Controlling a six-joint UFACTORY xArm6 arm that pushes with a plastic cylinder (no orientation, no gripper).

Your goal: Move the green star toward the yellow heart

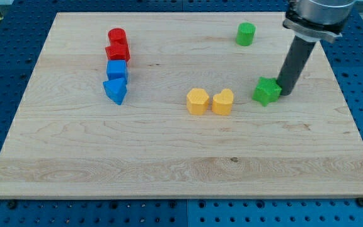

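Rod descends from the view's top right, near upright; my tip point(285, 93) touches the green star's point(266, 91) right side. No pincer fitted. Star: chunky, matte, no clear long axis. Just left: yellow heart point(223, 101), touching a yellow hexagon point(197, 101). Pale wooden board point(169, 164).

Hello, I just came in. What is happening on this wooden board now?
My tip is against the green star on its right side in the view, placed to push it left toward the yellow heart. A gap remains between star and heart. A yellow hexagon sits just left of the heart.
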